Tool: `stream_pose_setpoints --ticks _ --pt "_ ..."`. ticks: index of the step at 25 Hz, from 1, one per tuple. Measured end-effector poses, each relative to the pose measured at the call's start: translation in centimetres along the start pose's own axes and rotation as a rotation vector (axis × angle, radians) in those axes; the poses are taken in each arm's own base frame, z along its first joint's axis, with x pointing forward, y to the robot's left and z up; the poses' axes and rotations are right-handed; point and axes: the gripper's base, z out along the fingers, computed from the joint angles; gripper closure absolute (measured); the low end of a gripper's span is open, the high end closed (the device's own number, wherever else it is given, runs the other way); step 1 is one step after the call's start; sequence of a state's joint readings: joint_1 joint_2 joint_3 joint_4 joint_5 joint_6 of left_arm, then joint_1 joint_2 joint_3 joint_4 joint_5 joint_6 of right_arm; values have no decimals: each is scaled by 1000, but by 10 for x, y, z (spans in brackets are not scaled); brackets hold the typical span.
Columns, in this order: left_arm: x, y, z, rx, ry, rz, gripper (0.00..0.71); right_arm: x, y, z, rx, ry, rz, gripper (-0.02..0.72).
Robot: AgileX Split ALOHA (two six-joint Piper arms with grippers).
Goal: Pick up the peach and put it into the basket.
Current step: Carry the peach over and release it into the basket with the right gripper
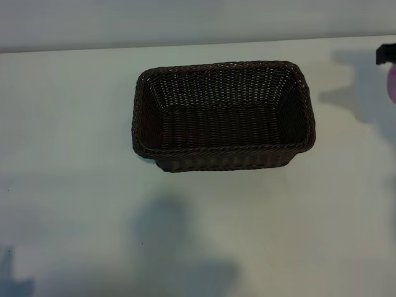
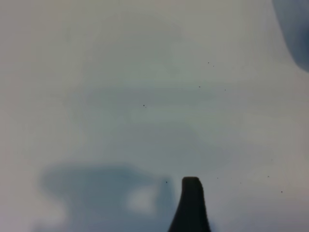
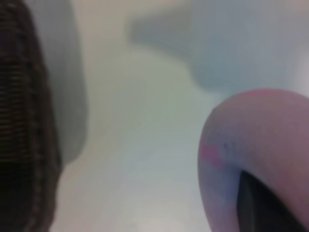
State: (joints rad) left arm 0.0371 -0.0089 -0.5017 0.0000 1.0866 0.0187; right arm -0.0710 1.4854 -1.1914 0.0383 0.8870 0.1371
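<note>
The dark brown woven basket [image 1: 223,114] stands in the middle of the white table, with nothing inside it. Its wall also shows at one side of the right wrist view as the basket [image 3: 24,121]. The pale pink peach [image 3: 256,140] fills the corner of that view, pressed against a dark finger [image 3: 263,205]. My right gripper [image 1: 387,55] is shut on the peach [image 1: 392,83], hanging above the table at the far right edge, well to the right of the basket. My left gripper [image 2: 154,215] is open over bare table; only one finger [image 2: 191,205] shows.
The white table [image 1: 74,154] runs wide on both sides of the basket and in front of it. Its far edge [image 1: 74,49] meets a pale wall. Arm shadows fall on the front of the table and at the right.
</note>
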Motion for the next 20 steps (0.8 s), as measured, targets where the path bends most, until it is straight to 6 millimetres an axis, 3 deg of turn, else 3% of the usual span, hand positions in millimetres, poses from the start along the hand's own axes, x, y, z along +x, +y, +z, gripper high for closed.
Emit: stream_pose_setpoints --ticks 4,13,20 --pt "0 0 0 0 0 0 117 -2 15 -7 -49 8 -52 655" --pt "0 0 0 0 0 -2 117 4 82 -23 -170 -27 -236 655" --pt "0 0 0 0 0 -2 117 11 128 -13 -226 7 -351 656"
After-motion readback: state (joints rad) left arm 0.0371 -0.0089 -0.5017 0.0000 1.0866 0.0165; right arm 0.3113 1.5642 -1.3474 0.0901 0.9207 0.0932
